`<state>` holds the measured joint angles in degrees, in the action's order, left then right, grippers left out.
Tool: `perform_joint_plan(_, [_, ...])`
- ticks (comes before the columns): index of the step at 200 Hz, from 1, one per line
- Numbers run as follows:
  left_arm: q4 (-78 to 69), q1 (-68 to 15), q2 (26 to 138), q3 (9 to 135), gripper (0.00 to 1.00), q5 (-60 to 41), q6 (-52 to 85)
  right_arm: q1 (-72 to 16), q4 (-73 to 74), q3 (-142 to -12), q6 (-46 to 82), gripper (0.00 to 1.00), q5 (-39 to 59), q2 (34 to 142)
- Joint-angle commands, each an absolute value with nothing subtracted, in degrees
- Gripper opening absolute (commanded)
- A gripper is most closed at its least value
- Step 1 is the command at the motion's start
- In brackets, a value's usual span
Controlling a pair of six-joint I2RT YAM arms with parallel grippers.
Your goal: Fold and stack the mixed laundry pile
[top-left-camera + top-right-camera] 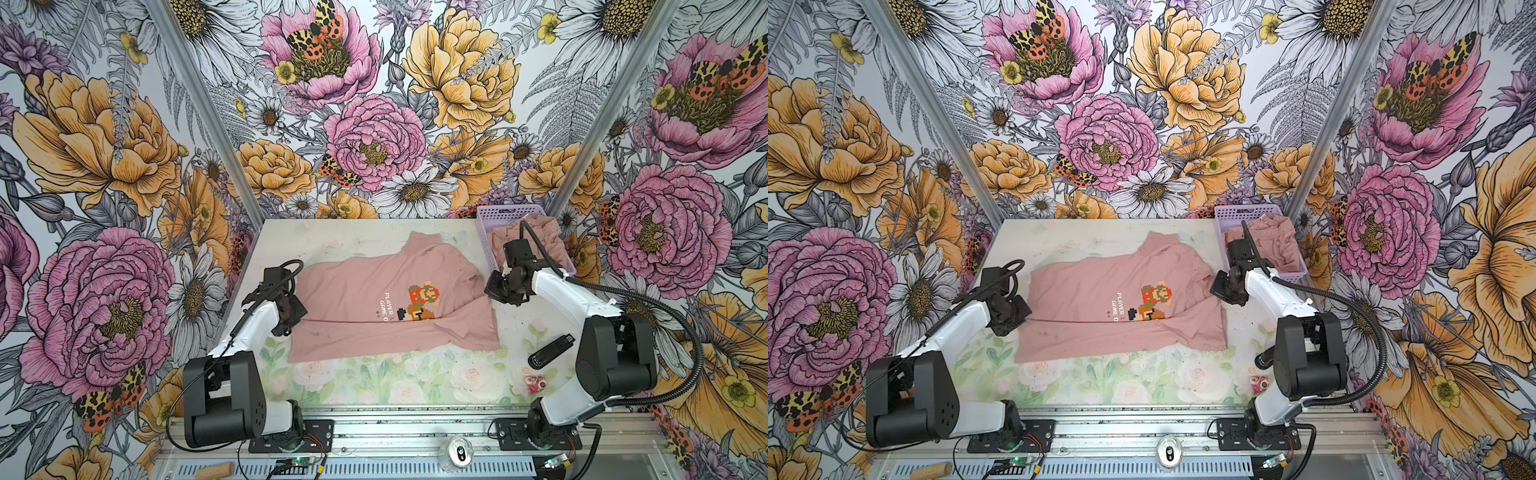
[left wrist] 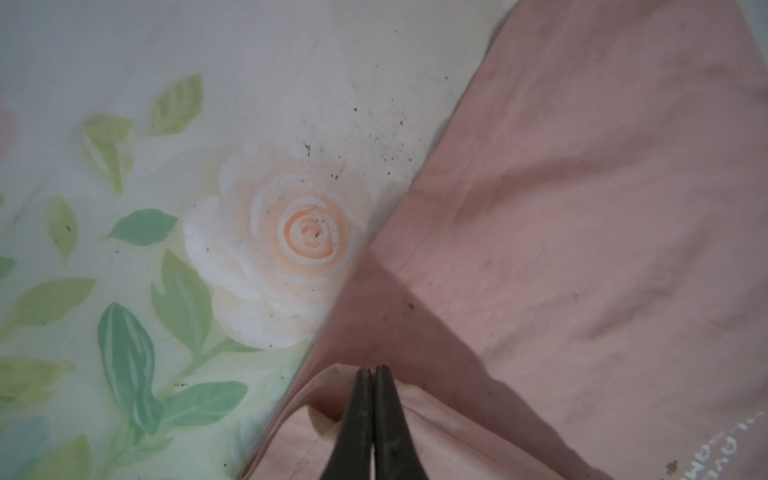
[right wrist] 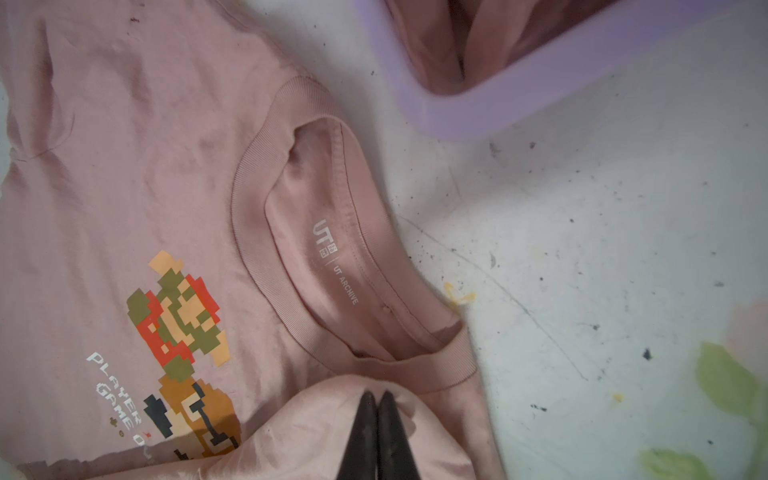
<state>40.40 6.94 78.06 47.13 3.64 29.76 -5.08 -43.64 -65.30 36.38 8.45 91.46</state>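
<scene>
T-shirt (image 3: 124,166): "PLAYER", "GAME"; neck label (image 3: 332,266): "UT ARCHIVE"

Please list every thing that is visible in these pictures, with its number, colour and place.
T-shirt: one, dusty pink with pixel figure, mid-table, near part folded over the print.
Garments: count unclear, dusty pink, crumpled in the basket.
Basket: one, lavender, far right table corner.
Black stick-shaped device: one, on table beside right arm.
Small object: one, red and white, near right table edge.
Can: one, silver, front rail.
Wooden piece: one, tan, front left.
Table: one, pale floral print.
Left gripper: black, shut on T-shirt edge.
Right gripper: black, shut on T-shirt beside collar.
</scene>
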Motion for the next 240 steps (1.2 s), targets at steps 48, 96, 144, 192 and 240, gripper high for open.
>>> perform_joint_plan(48, [38.4, 7.7, 79.6, 46.3, 0.00, 5.8, 28.7, -5.6, -41.1, -68.9, 34.9, 0.00, 6.3, 94.3])
perform_joint_plan(96, [38.2, 7.8, 81.1, 46.5, 0.00, 5.7, 28.7, -5.7, -39.9, -68.7, 34.5, 0.00, 6.5, 96.5])
perform_joint_plan(144, [38.2, 7.8, 81.3, 46.6, 0.00, 6.0, 28.5, -6.2, -39.3, -70.6, 33.3, 0.00, 5.6, 97.6])
perform_joint_plan(192, [38.2, 7.7, 82.6, 46.7, 0.00, 6.2, 28.4, -6.4, -39.4, -72.2, 32.1, 0.00, 6.2, 99.8])
perform_joint_plan(240, [38.6, 7.8, 82.8, 47.3, 0.41, 6.6, 28.8, -7.1, -39.6, -74.5, 30.8, 0.14, 7.1, 101.2])
